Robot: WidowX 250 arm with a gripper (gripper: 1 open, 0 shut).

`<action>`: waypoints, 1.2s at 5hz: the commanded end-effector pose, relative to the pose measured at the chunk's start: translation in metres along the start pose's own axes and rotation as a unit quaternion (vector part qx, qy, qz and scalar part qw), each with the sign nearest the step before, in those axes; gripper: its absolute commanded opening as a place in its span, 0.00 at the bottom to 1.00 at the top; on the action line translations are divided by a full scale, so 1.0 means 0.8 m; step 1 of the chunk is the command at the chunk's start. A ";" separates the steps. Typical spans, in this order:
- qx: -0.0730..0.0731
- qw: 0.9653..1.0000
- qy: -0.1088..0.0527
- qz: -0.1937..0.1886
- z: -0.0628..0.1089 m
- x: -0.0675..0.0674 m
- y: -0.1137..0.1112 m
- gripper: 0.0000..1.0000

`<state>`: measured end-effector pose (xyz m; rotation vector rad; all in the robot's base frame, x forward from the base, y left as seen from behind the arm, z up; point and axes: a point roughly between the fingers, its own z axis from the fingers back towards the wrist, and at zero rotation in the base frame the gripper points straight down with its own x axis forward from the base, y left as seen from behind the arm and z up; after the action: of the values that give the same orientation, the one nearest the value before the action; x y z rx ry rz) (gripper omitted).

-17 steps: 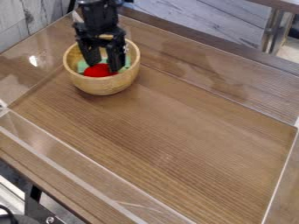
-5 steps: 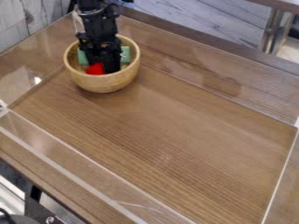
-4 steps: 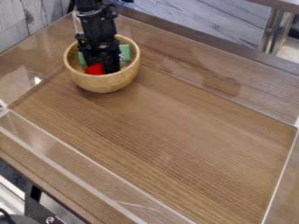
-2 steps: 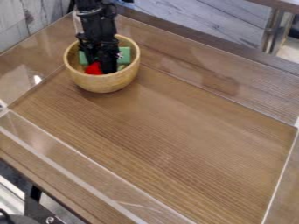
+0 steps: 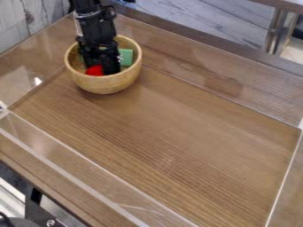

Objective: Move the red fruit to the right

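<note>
The small round bright-red toy fruit [image 5: 92, 68] lies inside the round wooden bowl [image 5: 104, 84] at the far left of the table, partly hidden between black fingers.

Wood tabletop, wood bowl, smooth toy fruit.
Table [image 5: 178, 133] looked brown grained wood with sheen under clear glossy panels; bowl [image 5: 104, 82] pale matt wood; red fruit [image 5: 95, 69] smooth; gripper [image 5: 98, 58] matt black.
</note>
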<state>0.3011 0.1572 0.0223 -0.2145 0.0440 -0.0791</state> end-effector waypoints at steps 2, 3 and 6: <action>-0.020 0.998 0.032 -0.044 -0.022 -0.007 0.000 1.00; -0.020 0.999 0.001 -0.041 -0.001 -0.003 -0.024 0.00; -0.023 0.996 -0.072 -0.054 0.079 -0.003 -0.062 0.00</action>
<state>0.2926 0.1206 0.0737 -0.3057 -0.0505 -0.1571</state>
